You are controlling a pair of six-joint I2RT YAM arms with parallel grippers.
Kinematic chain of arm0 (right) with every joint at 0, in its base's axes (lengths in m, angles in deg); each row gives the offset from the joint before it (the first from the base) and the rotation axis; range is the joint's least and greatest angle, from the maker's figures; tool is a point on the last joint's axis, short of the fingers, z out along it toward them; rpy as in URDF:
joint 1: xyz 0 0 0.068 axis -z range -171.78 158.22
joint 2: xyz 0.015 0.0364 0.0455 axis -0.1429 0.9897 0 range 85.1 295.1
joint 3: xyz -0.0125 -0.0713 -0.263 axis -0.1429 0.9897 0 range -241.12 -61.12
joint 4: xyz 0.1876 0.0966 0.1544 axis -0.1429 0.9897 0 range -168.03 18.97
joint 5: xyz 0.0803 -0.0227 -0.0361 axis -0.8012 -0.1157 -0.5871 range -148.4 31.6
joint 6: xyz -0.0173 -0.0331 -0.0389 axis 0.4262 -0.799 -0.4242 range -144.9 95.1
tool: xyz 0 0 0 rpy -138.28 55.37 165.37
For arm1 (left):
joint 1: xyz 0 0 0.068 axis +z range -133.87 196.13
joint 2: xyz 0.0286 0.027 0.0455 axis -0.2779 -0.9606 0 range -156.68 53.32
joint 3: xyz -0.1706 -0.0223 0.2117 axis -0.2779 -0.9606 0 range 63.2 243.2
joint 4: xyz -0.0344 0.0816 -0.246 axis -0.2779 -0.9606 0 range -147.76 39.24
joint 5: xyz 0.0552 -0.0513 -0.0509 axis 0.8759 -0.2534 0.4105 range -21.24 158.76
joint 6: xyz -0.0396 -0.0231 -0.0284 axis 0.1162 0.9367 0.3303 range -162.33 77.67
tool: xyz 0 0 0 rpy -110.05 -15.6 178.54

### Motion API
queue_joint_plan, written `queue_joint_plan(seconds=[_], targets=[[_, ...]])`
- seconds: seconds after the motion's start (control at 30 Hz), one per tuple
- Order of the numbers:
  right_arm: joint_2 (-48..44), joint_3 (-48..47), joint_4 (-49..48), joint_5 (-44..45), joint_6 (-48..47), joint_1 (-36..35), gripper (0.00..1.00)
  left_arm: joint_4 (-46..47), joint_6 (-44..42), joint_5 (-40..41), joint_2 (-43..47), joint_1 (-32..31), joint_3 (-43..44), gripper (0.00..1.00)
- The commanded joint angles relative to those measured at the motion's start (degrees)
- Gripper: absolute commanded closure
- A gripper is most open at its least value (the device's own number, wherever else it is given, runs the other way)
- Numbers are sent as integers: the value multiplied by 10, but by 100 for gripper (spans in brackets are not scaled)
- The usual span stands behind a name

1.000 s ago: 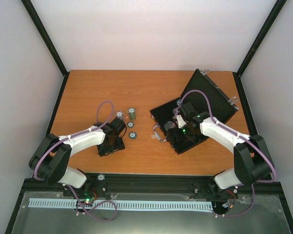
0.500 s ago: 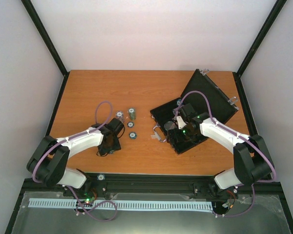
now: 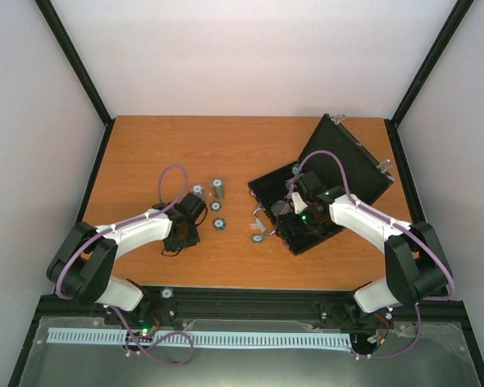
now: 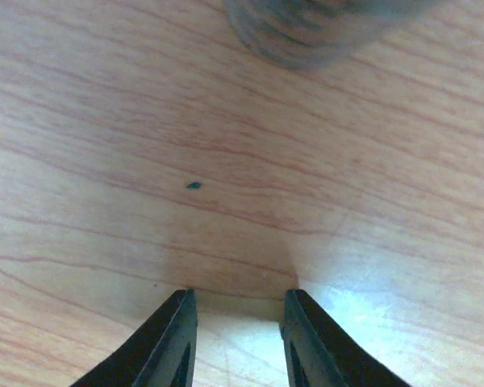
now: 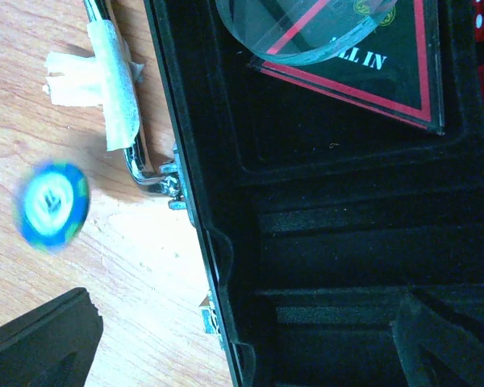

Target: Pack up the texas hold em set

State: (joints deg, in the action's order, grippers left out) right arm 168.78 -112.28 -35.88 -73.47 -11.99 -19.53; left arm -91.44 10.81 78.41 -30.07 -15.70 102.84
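I am hovering my left gripper (image 4: 238, 300) low over the table (image 3: 145, 153) on its left side. Its jaws are standing narrow, with bare wood between them and nothing held. A stack of chips (image 4: 306, 32) is sitting just beyond my tips, blurred and outside the gap. The other chip stacks (image 3: 218, 187) are standing loose in a cluster near the middle. The case (image 3: 302, 242) is lying open on the right, its lid (image 3: 351, 161) leaning back toward the far right. I am holding my right gripper (image 5: 234, 322) over the near-left edge of the case, jaws wide and gripping nothing. One blue chip (image 5: 52, 205) is lying outside the case, just left of the handle (image 5: 145, 169), and it is blurred, so I judge it may be moving. Packing looks barely begun, with the slots below me showing bare. If I am pushing my left jaws forward this narrow, I am risking knocking the stack over and scattering chips. Closing here would catch only air. On the right, the chip may be rolling further from the case, and reaching for it so near the handle risks snagging the rim and shifting the case.
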Motion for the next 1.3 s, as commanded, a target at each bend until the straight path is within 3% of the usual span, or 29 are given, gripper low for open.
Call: queue_joint_plan(seconds=[0.0, 0.07, 0.13, 0.47, 0.57, 0.67, 0.87, 1.27], targets=[[5, 2, -11, 2, -5, -4, 0, -7, -9, -46, -23, 4, -30, 62], [5, 0, -10, 2, -6, -4, 0, -19, -9, -45, -21, 4, -14, 57], [4, -2, -7, 8, -8, -4, 0, -34, -13, -43, -24, 4, 5, 42], [9, -22, 4, 11, -16, -4, 0, -100, -58, -21, 15, -30, 101, 26], [12, -26, 3, 15, -16, -4, 0, -121, -86, -9, 7, -67, 153, 19], [19, -28, 0, 19, -14, -4, 0, -119, -124, -15, -12, -83, 188, 4], [32, -36, -1, 26, -15, -4, 0, -105, -133, -36, -59, -101, 232, 0], [54, -42, -3, 44, -20, 1, 0, -76, -52, -69, -171, -122, 302, 0]])
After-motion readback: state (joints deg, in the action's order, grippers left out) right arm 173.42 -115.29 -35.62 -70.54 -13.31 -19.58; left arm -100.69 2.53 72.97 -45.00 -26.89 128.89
